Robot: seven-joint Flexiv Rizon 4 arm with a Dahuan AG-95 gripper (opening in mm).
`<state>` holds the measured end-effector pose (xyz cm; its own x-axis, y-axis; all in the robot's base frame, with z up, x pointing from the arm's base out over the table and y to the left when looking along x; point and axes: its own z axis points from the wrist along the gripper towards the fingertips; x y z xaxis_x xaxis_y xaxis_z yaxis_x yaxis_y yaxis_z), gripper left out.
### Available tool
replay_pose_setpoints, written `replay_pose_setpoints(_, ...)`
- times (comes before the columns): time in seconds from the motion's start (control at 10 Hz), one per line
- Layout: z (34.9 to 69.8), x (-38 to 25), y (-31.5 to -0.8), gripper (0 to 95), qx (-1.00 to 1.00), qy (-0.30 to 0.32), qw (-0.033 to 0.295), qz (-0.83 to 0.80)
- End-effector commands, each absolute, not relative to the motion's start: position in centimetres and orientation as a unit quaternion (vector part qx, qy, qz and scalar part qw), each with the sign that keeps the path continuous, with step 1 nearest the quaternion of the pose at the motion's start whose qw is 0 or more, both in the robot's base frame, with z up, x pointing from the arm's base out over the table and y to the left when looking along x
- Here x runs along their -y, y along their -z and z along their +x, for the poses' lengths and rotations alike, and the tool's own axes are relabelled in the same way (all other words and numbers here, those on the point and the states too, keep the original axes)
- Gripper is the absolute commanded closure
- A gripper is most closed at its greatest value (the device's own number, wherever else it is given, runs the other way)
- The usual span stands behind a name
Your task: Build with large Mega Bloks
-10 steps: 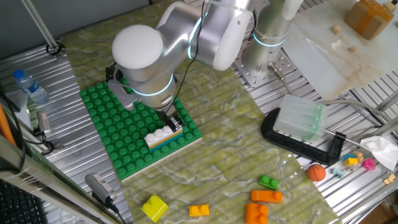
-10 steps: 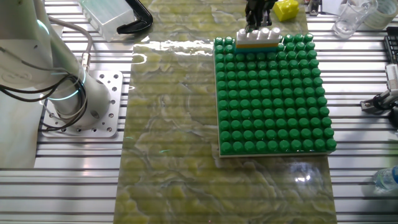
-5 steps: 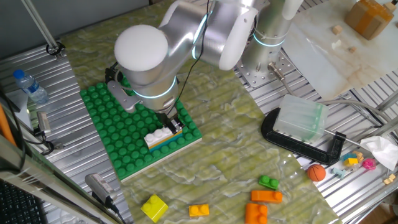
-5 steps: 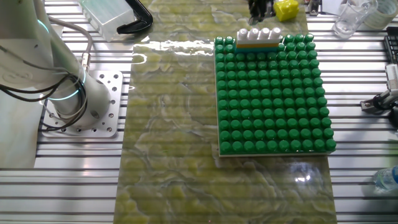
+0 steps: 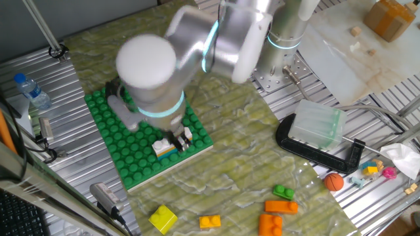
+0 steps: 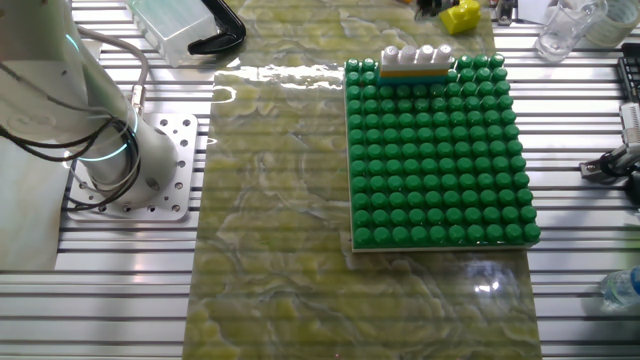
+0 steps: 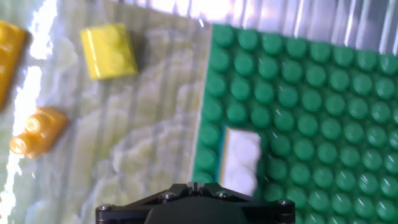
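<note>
From my remote station I see the green studded baseplate (image 6: 440, 150) lying on a yellow-green marbled mat (image 6: 280, 200) on the slatted metal table (image 6: 120, 280). A white four-stud brick (image 6: 417, 57) sits on top of an orange layer and a teal one, the stack pressed onto the studs at one edge of the baseplate. The silver arm (image 5: 157, 65) is blurred with motion and leans over that edge; its gripper (image 5: 178, 140) hangs well above the stack, and I cannot tell whether its fingers are apart or together (the hand view shows only the dark base of the hand). In that hand view the stack (image 7: 242, 158) lies directly below. Off the plate, on the mat, a yellow two-stud brick (image 5: 163, 218) lies nearest, with a small orange brick (image 5: 210, 222) beside it, then larger orange bricks (image 5: 275, 216) and a green brick (image 5: 284, 193) farther along.
</note>
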<state>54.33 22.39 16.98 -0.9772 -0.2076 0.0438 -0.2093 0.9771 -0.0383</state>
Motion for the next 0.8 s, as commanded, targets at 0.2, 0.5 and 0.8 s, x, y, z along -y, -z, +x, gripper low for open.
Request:
replay_pose_setpoints(0.2,55.0,-26.6,-15.9,95.0,0.994,-0.022,0.012,0.106)
replay_pose_setpoints(0.5,56.1,-30.3,-14.4,95.0,0.993,-0.024,0.016,0.111)
replay_pose_setpoints(0.8,56.4,-31.8,-14.0,95.0,0.994,-0.025,0.016,0.103)
